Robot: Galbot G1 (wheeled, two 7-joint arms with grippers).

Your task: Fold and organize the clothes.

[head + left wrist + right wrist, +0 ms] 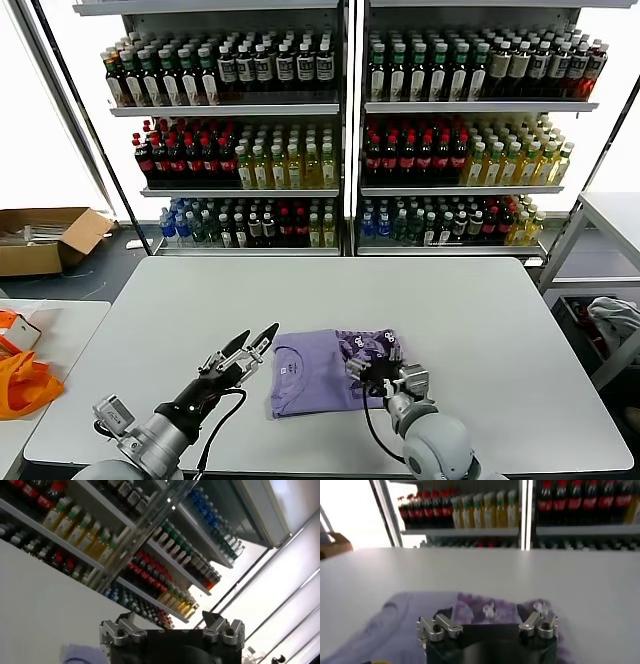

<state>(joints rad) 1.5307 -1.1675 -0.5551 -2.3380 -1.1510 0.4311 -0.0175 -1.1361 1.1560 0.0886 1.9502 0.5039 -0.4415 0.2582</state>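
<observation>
One lavender T-shirt lies folded on the white table, near the front edge. Its plain face with the collar label is up, and a dark cartoon print shows on its right part. My left gripper is open and empty, raised just left of the shirt's left edge. A corner of the shirt shows in the left wrist view. My right gripper is open and low over the shirt's printed right edge. In the right wrist view the gripper has its jaws spread wide over the printed shirt fabric.
Shelves of bottles stand behind the table. An orange fabric item lies on a side table at the left, with a cardboard box on the floor beyond. A grey-white cloth hangs at the right under another table.
</observation>
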